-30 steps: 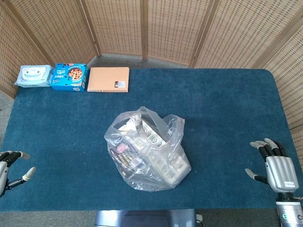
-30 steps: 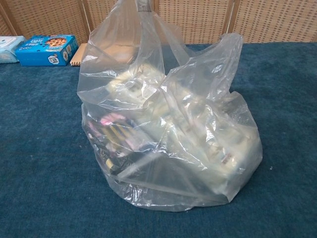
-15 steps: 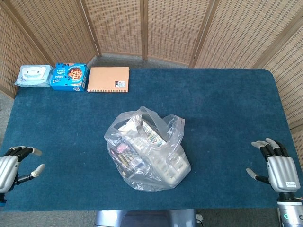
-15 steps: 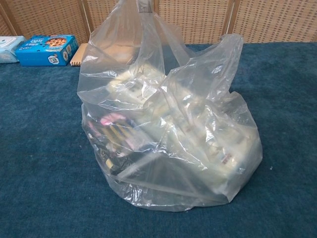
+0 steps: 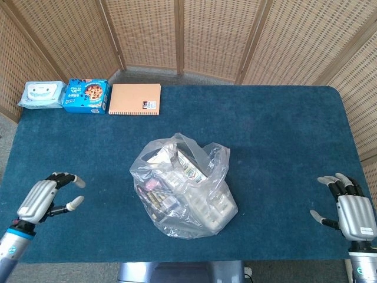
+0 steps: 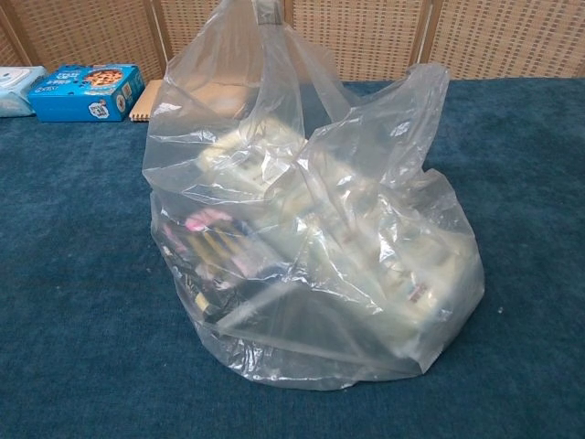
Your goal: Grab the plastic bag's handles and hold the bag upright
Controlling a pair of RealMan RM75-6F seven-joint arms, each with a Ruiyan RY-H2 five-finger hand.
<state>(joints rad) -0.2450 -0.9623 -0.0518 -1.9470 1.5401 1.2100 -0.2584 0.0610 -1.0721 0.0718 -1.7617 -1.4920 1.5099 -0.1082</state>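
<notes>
A clear plastic bag (image 5: 182,186) full of small packets sits in the middle of the blue table (image 5: 265,135). It fills the chest view as bag (image 6: 311,238), with one handle loop (image 6: 265,37) standing up at the top and another flap (image 6: 411,110) to its right. My left hand (image 5: 47,197) hovers over the table's front left, well apart from the bag, fingers spread and holding nothing. Near the front right corner my right hand (image 5: 347,206) is also spread and empty. Neither hand shows in the chest view.
Along the table's far left edge lie a pack of wipes (image 5: 41,94), a blue cookie box (image 5: 86,95) and an orange notebook (image 5: 135,99). Wicker screens (image 5: 188,35) stand behind the table.
My left hand has moved up and inward from the front left corner toward the bag. My right hand has drifted slightly lower right. The bag has not moved.
</notes>
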